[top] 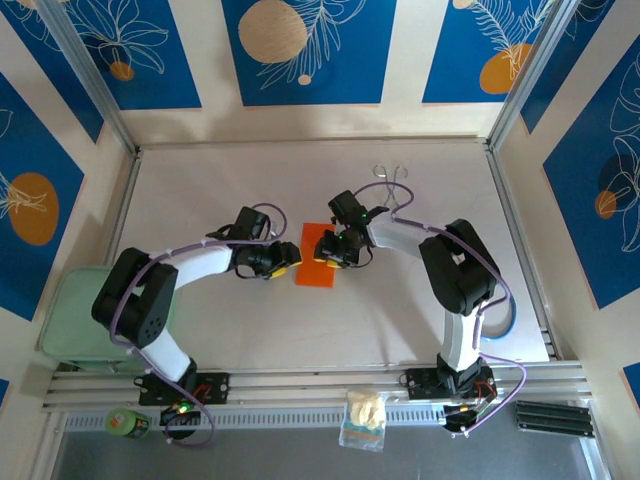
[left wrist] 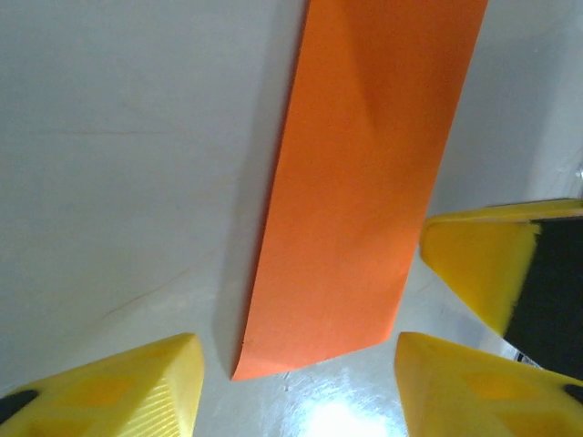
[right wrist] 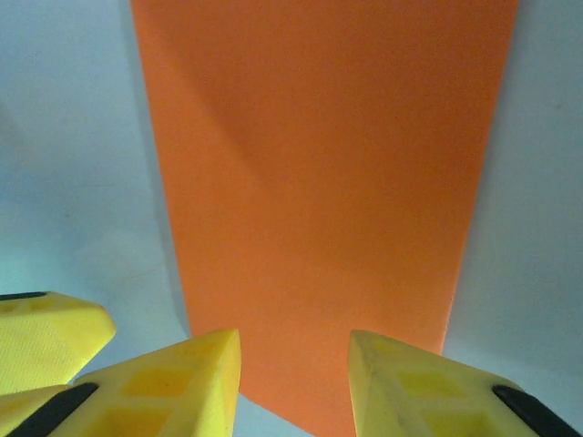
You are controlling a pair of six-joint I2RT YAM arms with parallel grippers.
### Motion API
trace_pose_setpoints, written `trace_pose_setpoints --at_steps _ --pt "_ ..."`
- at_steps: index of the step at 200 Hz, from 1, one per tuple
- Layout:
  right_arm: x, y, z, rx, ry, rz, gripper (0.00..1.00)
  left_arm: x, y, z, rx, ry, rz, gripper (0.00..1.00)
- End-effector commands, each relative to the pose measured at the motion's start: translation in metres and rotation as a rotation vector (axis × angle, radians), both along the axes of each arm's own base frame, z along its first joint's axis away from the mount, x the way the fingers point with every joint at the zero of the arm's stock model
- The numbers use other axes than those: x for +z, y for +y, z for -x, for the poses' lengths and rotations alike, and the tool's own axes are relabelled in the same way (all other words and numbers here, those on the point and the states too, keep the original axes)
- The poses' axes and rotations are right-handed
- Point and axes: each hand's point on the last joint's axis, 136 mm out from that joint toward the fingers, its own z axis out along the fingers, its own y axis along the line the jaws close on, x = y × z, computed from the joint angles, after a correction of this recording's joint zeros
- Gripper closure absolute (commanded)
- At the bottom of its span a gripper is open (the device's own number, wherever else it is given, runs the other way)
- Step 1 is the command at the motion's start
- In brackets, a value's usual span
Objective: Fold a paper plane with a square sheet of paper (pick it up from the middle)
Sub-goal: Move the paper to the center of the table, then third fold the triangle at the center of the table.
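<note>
Bright even light, soft shadows, a white glare patch on the table [left wrist: 332, 421], slightly soft wrist views.

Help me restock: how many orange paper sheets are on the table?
1. The orange paper lies flat mid-table, the left gripper at its edge, the right gripper over it; another could hide beneath.

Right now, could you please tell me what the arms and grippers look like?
The left arm and right arm have white links between bulky black joints, with thin purple cables running along them. The left gripper and right gripper have yellow wedge-shaped fingers with black strips.
</note>
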Motion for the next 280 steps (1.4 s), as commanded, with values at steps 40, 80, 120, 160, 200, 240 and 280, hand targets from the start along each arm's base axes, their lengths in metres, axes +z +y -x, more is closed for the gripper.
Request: trace_pose_setpoints --at_steps 40,80,120,160,200,240,280 --pt "-0.031 -0.012 0.011 -0.022 0.092 0.043 0.65 -0.001 -0.011 -0.007 -0.046 0.006 0.000 0.52" --pt "-0.042 -0.017 0.016 -0.023 0.114 0.064 0.65 -0.007 -0.016 -0.006 -0.067 0.028 0.004 0.54" --pt "-0.045 -0.019 0.017 -0.021 0.118 0.072 0.65 -0.011 -0.023 -0.003 -0.086 0.049 0.016 0.56" --pt "-0.046 -0.018 0.017 -0.017 0.121 0.072 0.65 -0.018 -0.024 0.000 -0.102 0.068 -0.003 0.55" --pt "-0.047 -0.019 0.017 -0.016 0.122 0.075 0.66 -0.021 -0.032 0.005 -0.141 0.088 0.015 0.54" --pt "-0.046 -0.020 0.014 -0.018 0.122 0.072 0.66 -0.011 -0.038 0.010 -0.179 0.081 0.055 0.55" --pt "-0.045 -0.022 0.011 -0.021 0.118 0.073 0.66 0.002 -0.040 0.010 -0.177 0.057 0.100 0.55"
